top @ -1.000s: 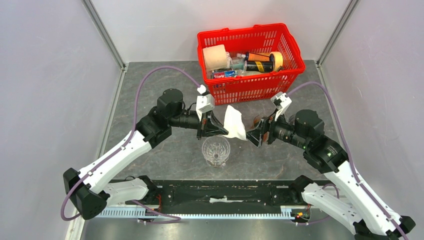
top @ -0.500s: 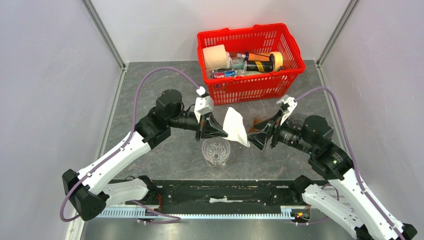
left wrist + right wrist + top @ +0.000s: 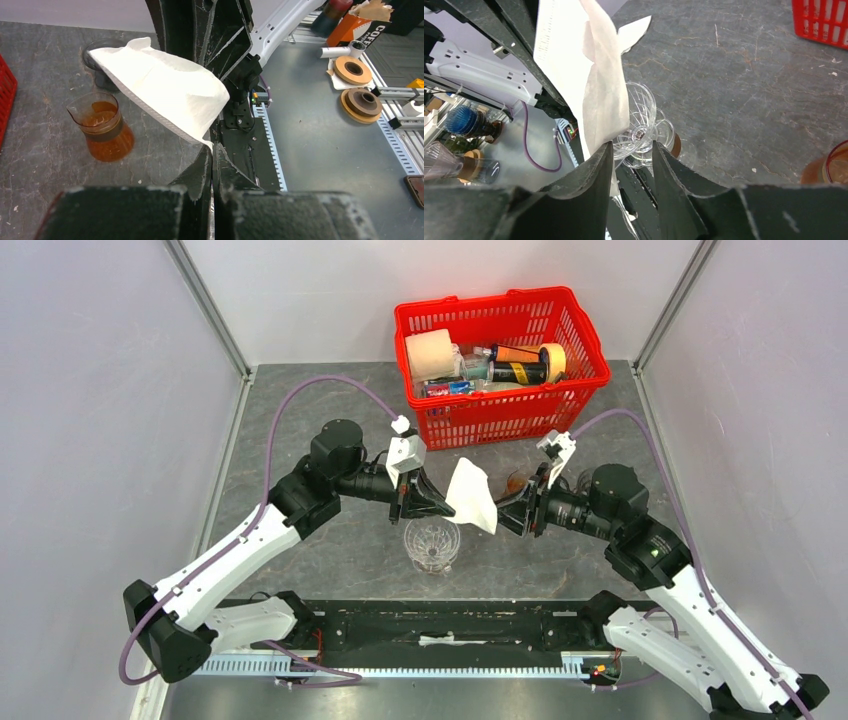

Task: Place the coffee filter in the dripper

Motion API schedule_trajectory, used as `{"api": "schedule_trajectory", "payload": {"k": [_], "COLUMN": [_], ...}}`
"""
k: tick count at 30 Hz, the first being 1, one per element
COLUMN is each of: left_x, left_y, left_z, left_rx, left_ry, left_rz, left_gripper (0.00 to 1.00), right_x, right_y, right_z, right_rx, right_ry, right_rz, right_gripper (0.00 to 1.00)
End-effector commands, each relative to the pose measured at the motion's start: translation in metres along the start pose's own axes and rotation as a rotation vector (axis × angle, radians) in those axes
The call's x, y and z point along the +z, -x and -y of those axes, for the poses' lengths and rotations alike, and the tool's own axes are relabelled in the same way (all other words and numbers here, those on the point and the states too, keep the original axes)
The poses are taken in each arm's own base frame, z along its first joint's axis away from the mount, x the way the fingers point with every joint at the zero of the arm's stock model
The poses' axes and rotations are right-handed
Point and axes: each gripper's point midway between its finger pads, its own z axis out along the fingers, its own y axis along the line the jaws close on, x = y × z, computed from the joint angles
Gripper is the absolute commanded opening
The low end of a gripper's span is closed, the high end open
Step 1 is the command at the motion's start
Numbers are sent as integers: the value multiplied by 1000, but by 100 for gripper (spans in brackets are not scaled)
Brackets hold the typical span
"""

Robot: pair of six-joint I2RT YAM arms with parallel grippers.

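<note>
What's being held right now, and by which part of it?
The left gripper pinches the coffee filter by its pointed corner, at the end of the crimped seam. The right gripper is open at the filter's edge, clamping nothing.

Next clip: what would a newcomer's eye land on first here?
The white coffee filter held in mid-air over the table's middle, pinched by the left gripper, with the open right gripper at its other edge. Just nearer the arm bases stands the clear dripper, with no filter in it. A bright red basket of assorted items sits at the table's far edge.
</note>
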Motion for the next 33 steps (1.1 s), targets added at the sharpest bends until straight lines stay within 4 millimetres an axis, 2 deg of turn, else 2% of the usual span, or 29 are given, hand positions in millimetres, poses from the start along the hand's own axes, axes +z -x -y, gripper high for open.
{"api": "schedule_trajectory", "payload": {"k": [1, 8, 12, 15, 18, 25, 28, 30, 33], "left_x": [-2, 0, 0, 0, 0, -1, 0, 2, 4], "left_y": [10, 9, 10, 10, 8, 2, 2, 1, 3], "left_z": [7, 9, 5, 2, -3, -12, -13, -14, -11], "left_rx": [82, 84, 81, 79, 74, 70, 45, 31, 22], "left_ry": [-32, -58, -42, -26, 2, 60, 63, 62, 34], "left_rz": [30, 26, 25, 23, 18, 7, 9, 7, 15], "left_gripper": [2, 2, 2, 2, 2, 3, 14, 26, 30], "right_x": [-2, 4, 8, 8, 7, -2, -4, -4, -2], "right_y": [9, 6, 12, 11, 12, 13, 16, 19, 22], "right_z": [-14, -20, -26, -30, -29, -16, -18, -18, -22], "right_rx": [-25, -25, -20, -18, -12, -28, -38, -42, -47], "right_ry": [70, 126, 168, 190, 176, 78, 81, 76, 103], "right_rz": [42, 20, 28, 21, 31, 67, 76, 84, 86], "right_gripper": [46, 47, 28, 20, 0, 0, 0, 0, 0]}}
